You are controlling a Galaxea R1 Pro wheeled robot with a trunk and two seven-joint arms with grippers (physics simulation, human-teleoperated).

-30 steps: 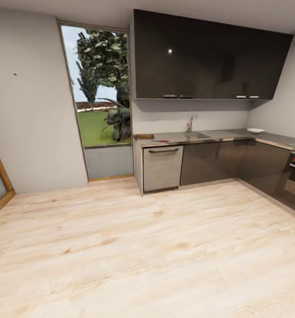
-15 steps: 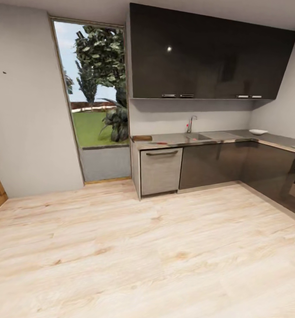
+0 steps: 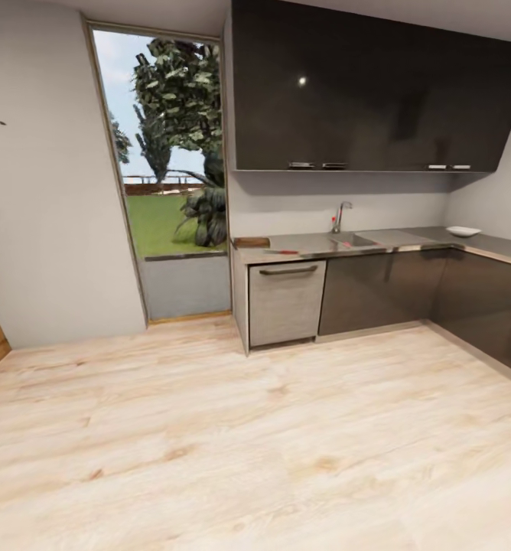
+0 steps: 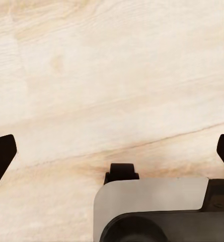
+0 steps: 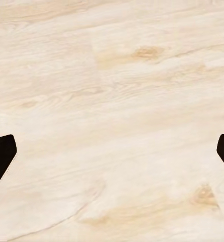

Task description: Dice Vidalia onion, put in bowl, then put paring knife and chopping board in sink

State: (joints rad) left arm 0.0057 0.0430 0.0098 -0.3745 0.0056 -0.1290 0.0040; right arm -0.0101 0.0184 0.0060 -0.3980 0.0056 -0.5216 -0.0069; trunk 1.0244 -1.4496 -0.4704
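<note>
Across the wood floor lies the kitchen, its silvery grey countertop (image 3: 309,245) running along the far wall. On the countertop's left end rests the brown chopping board (image 3: 249,242), with the red-handled paring knife (image 3: 282,251) just in front of it. The sink (image 3: 353,240) is set in under the chrome tap (image 3: 338,216); the Vidalia onion is hidden inside it. Far right on the counter sits the white bowl (image 3: 463,230). My left gripper (image 4: 112,151) and right gripper (image 5: 112,154) are both open over bare floor, holding nothing.
A tall window (image 3: 171,153) with garden plants lies left of the units. A pale dishwasher front (image 3: 286,302) sits below the board. Lower cabinets turn a corner at the right (image 3: 485,306). Part of my base (image 4: 152,206) appears in the left wrist view.
The whole head view has shifted: the kitchen units look slightly larger and sit further right, so the camera has moved. Nothing on the countertop has moved.
</note>
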